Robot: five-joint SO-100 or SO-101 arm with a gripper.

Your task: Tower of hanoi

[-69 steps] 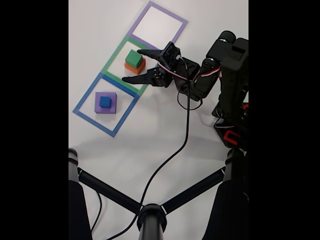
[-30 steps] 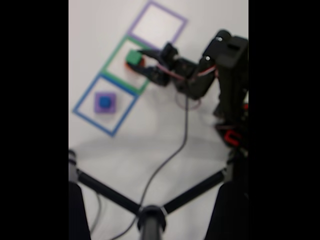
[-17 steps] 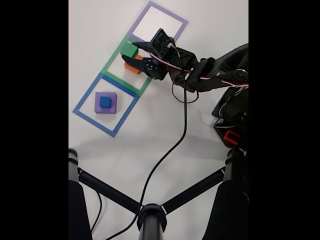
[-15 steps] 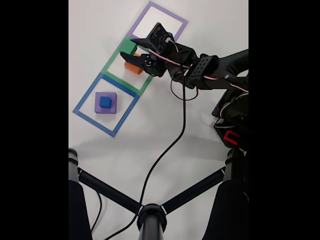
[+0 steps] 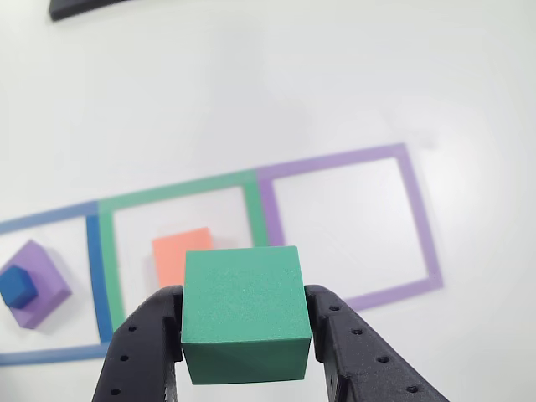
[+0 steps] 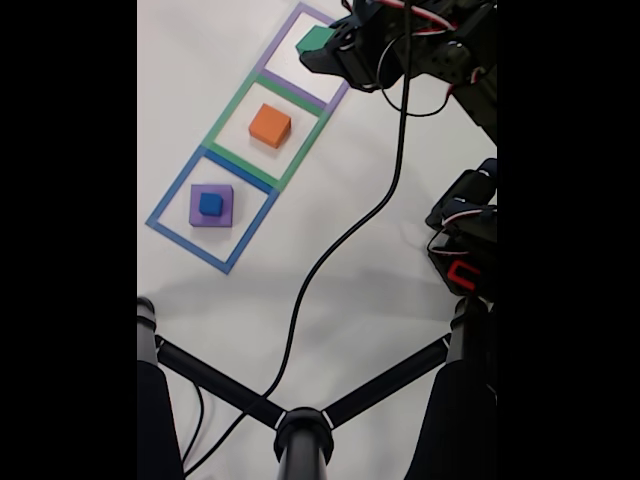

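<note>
Green block [image 5: 244, 311] sits clamped between my two black fingers [image 5: 141, 352], filling the lower middle of the other view, lifted clear of the white table [image 5: 251, 92]. In the fixed view my claw [image 6: 322, 48] carries it at the top of the frame, over the purple square [image 6: 272, 68], whose inside looks bare. Below it, the orange block [image 6: 270, 125] lies near the centre of the green square [image 6: 225, 145], with open floor on all sides up to the tape. Lower left, the blue square [image 6: 175, 235] holds a purple block [image 6: 211, 205] with a small blue block [image 6: 210, 203] on top. My black cable [image 6: 340, 245] trails across the white table right of the squares.
</note>
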